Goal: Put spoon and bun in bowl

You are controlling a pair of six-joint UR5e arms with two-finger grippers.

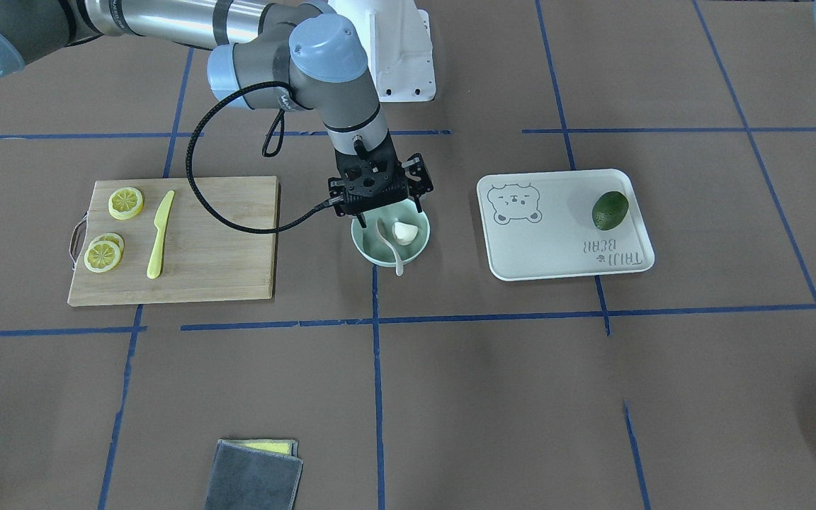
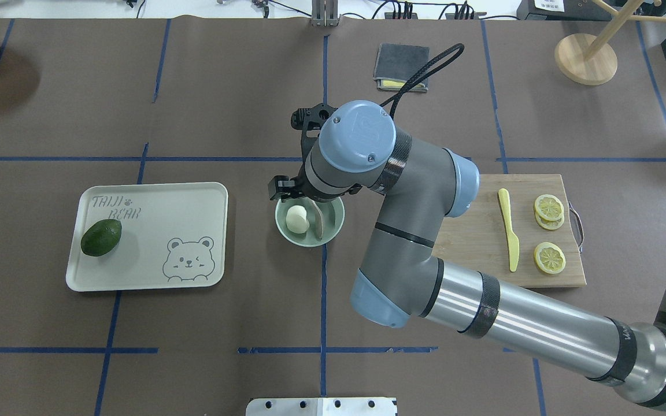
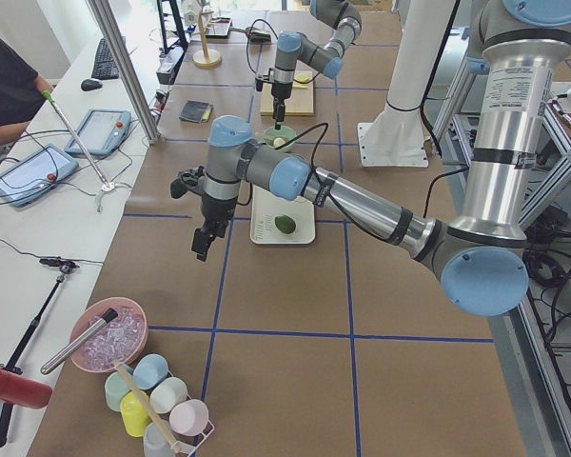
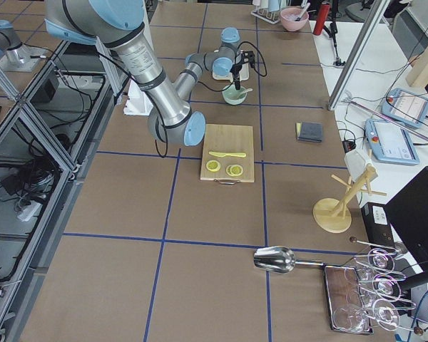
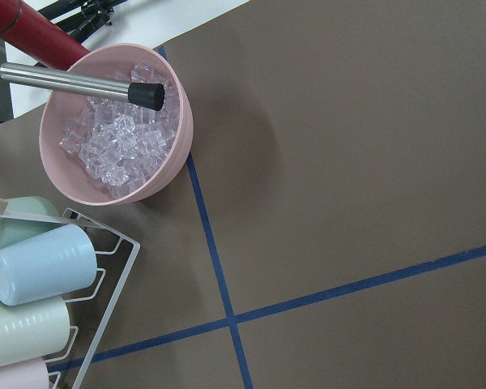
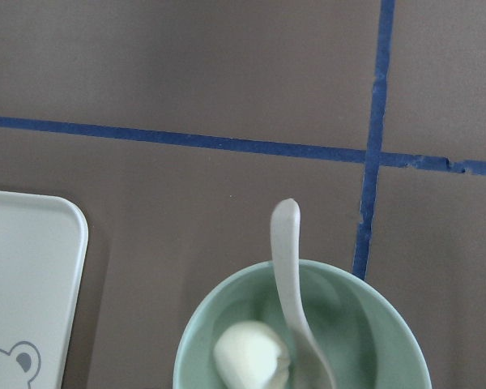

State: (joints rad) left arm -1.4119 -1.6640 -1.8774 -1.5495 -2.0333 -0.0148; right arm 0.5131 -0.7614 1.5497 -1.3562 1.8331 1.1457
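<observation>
The pale mint-green bowl (image 1: 360, 249) stands at mid-table, also in the overhead view (image 2: 333, 231) and the right wrist view (image 6: 389, 324). The white bun (image 1: 405, 232) (image 2: 296, 219) (image 6: 249, 356) lies inside it. The white spoon (image 1: 388, 244) (image 2: 318, 222) (image 6: 287, 267) lies in the bowl with its handle over the rim. My right gripper (image 1: 387, 209) hangs just above the bowl, looks open and holds nothing. My left gripper (image 3: 202, 243) shows only in the exterior left view, far from the bowl above bare table. It is open.
A wooden cutting board (image 1: 224, 241) with a yellow knife (image 1: 160, 234) and lemon slices (image 1: 126, 202) lies beside the bowl. A white bear tray (image 1: 550, 241) holds an avocado (image 1: 610, 210). A grey cloth (image 1: 256, 474) lies at the operators' edge. A pink ice bowl (image 5: 113, 130) is below the left wrist.
</observation>
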